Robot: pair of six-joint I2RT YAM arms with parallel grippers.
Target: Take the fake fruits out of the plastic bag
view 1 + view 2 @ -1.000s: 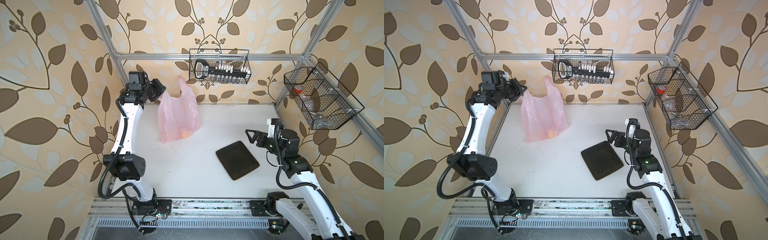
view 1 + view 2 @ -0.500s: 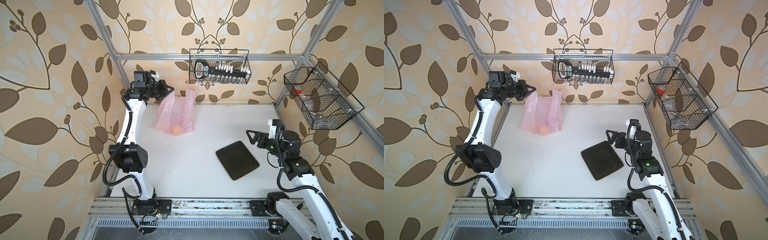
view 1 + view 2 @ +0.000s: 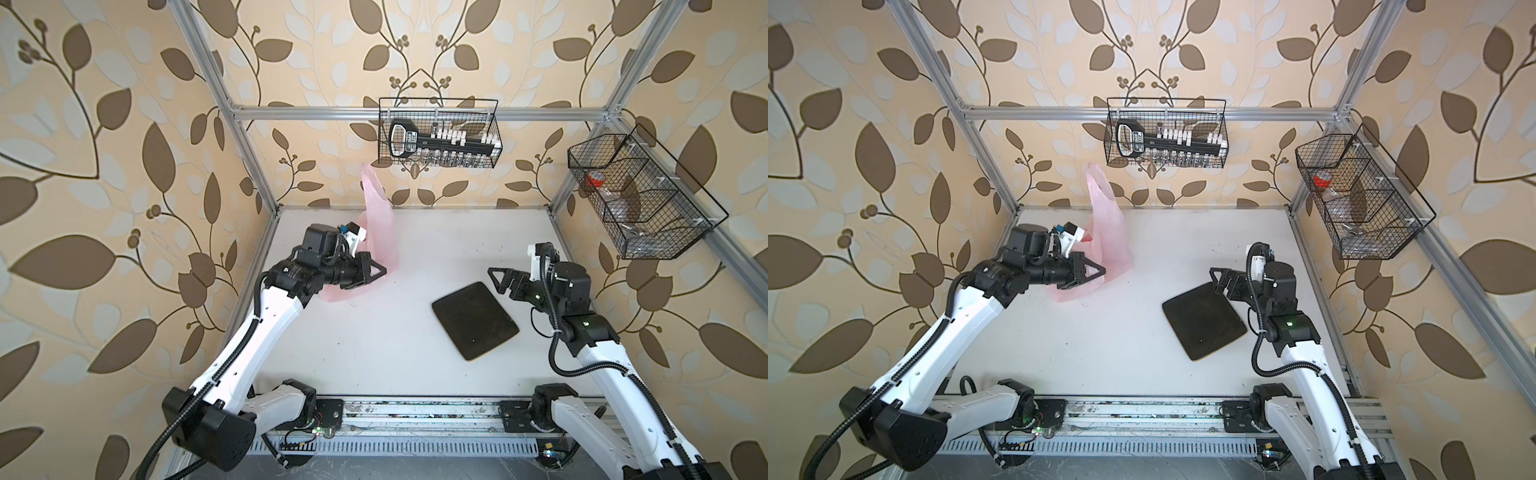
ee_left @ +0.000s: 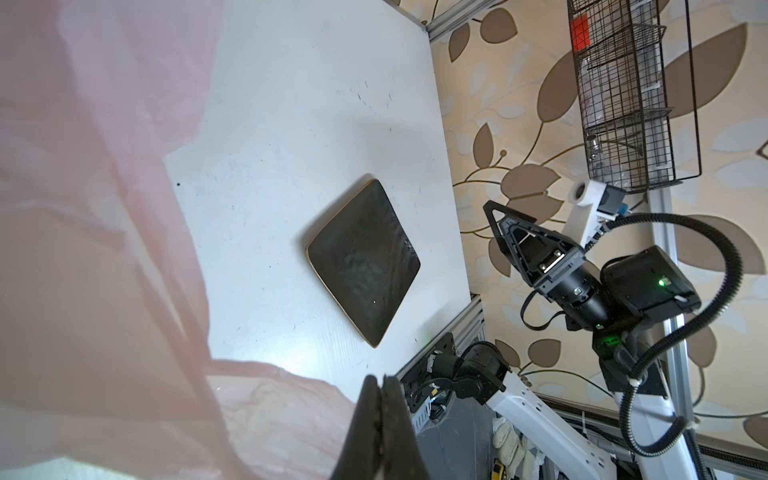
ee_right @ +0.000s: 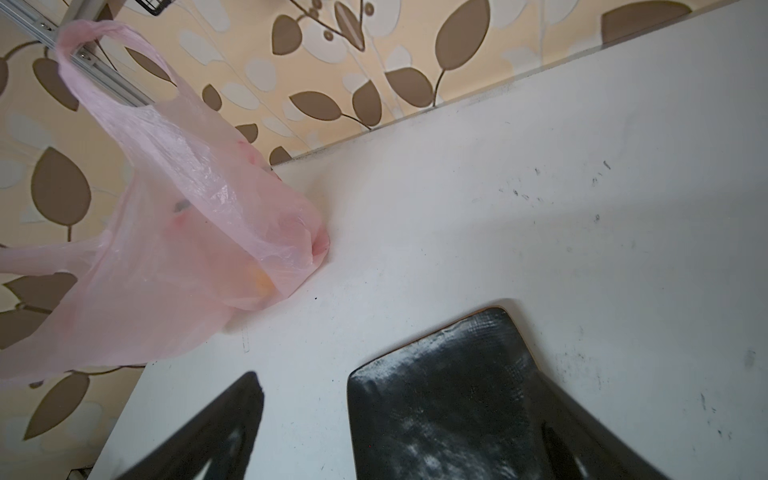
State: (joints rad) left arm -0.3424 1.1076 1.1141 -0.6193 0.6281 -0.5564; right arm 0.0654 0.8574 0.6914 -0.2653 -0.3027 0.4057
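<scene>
**Bag brought lower at back-left of table; left gripper pinched on it**

1. Left gripper (image 3: 380, 272). Jaws pressed together with pink film caught in them. A second ago it stood high in the back-left corner. It now is lower but still well above the table (image 3: 374, 345), pointing right. Only the left wrist view shows the fingers (image 4: 370, 432) flat against each other, with film running up to them.

2. Bag (image 3: 380, 237). It sits on the back-left part of the table with its lower end on the surface, well apart from the tray. Earlier it hung broad from the raised gripper; now it is drawn narrow. In both top views its long axis runs from the crumpled lower end under the gripper back to one handle loop, which points toward the back wall. The right wrist view adds a second handle, stretched sideways out of frame.

3. Fruits. They are inside the bag. Only the right wrist view shows them through the film: an orange fruit (image 5: 262, 283) at the lowest corner and reddish blurs higher up. The count cannot be told.

4. Tray (image 3: 473, 320). Dark and square, it lies flat right of centre, where it was before.

5. Right gripper (image 3: 505, 280). Jaws spread wide with nothing between them, near the tray's far right edge, much as before.
</scene>
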